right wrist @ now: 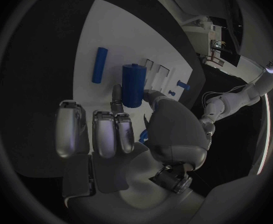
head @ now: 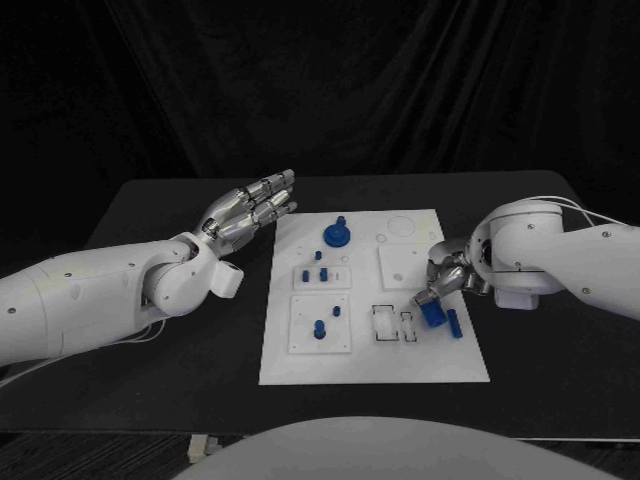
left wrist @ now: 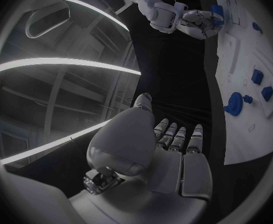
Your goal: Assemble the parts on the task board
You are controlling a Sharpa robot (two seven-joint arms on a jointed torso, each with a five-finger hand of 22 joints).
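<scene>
The white task board [head: 407,355] lies in the middle of the black table. My right hand [head: 454,275] hangs over the board's right side and pinches a thick blue cylinder [head: 433,314] between thumb and finger; the right wrist view shows that cylinder [right wrist: 133,84] held lengthwise in the fingers. A thin blue rod [head: 453,322] lies flat just right of it, beside the rectangular slots [head: 391,322]. My left hand [head: 248,212] floats left of the board's far corner, fingers straight and apart, holding nothing. A round blue part [head: 338,235] sits at the board's far end.
Small blue pegs stand in the board's middle plate [head: 314,273] and its near left plate [head: 320,328]. In the left wrist view the board [left wrist: 242,59] lies beyond my left hand [left wrist: 167,149], with my right hand [left wrist: 198,22] at its far side.
</scene>
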